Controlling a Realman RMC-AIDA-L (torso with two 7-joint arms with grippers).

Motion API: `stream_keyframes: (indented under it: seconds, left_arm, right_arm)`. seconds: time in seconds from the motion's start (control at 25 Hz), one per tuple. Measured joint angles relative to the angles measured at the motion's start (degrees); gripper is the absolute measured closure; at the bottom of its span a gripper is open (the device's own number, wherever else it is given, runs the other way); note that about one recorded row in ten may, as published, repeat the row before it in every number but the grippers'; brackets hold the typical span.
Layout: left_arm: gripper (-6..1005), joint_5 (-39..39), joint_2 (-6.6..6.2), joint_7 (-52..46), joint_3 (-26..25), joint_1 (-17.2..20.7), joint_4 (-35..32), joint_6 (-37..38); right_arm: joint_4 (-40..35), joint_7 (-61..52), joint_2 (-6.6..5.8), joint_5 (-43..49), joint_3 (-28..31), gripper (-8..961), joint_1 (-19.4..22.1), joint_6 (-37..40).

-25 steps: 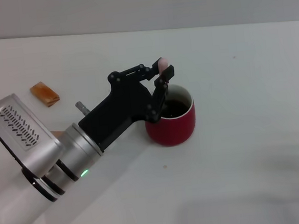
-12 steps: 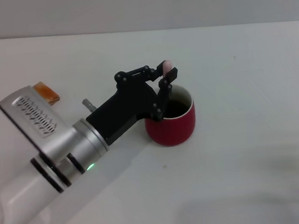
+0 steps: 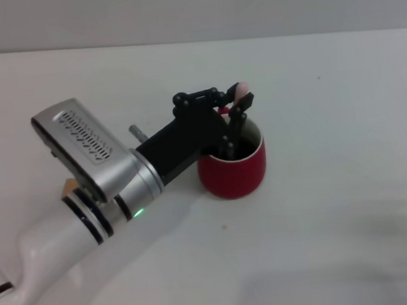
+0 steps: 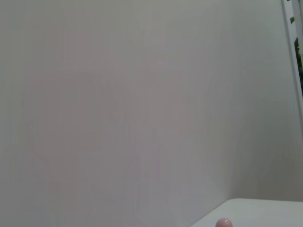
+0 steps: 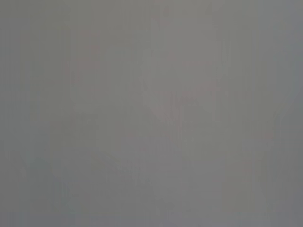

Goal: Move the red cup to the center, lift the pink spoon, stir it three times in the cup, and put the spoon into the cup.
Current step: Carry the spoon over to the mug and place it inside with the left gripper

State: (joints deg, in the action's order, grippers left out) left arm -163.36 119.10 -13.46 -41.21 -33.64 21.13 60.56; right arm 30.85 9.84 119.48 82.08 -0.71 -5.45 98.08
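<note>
Near the middle of the white desk stands the red cup, upright, with its dark inside showing. Over its rim hangs the left gripper, its fingers pinching the pink spoon by the top of the pale handle; the rest of the spoon runs down between the fingers into the cup, and its bowl is hidden there. The spoon's rounded pink end also peeps into the left wrist view (little else shows there but a pale wall). The right arm is out of sight, and its wrist view is a blank grey.

My reading is that the stirring is under way, or close to its end, with the release into the cup yet to come. The chief risk is the black fingers or the spoon catching the white rim on a sideways sweep, which could drag or tip the cup, since nothing steadies it. Letting go too high could let the thin spoon bounce out or lean over the edge.
</note>
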Motion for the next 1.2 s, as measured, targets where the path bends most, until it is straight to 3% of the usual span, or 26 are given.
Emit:
stream_keyframes:
  seconds: [0.6, 1.2]
  left_arm:
    - [853, 0.1, -0.02, 0.1, 2.9, -0.4, 3.3, -1.2]
    - [853, 0.4, -0.49, 5.2, 1.0, 6.3, 4.8, 0.5]
  right_arm:
    - [0.0, 0.0, 0.06, 0.0, 0.0, 954, -0.5, -0.6]
    - [0.3, 0.0, 0.13, 0.0, 0.0, 953, -1.2, -1.4]
